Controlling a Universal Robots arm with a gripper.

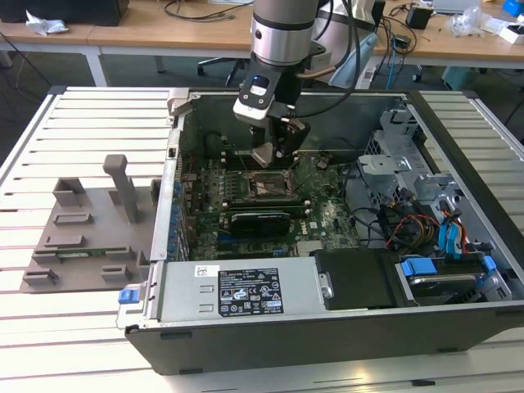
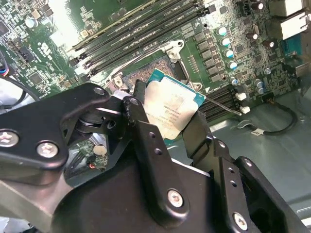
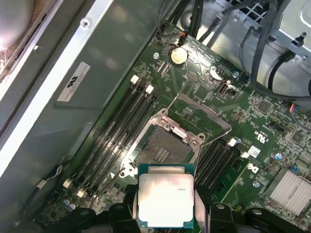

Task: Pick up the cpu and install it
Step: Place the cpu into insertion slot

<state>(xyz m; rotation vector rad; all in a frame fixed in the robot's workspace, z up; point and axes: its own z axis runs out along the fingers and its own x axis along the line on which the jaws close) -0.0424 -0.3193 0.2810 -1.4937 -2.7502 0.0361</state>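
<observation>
Clamping one cpu [image 3: 165,201] in the claw [image 2: 169,117]. Hanging near the one open socket [image 3: 163,148] inside the computer case [image 1: 327,344]

The arm [image 1: 282,33] is a fat round tube, shiny silver-grey with a dark ring around it. A small white box [image 1: 258,97] with a blue spot sits below it, at about seven o'clock. Black cables [image 1: 352,37] loop off at three o'clock. In the second wrist view the hand [image 2: 170,119] is black, built of flat chunky bars with round silver screws [image 2: 47,149].
</observation>
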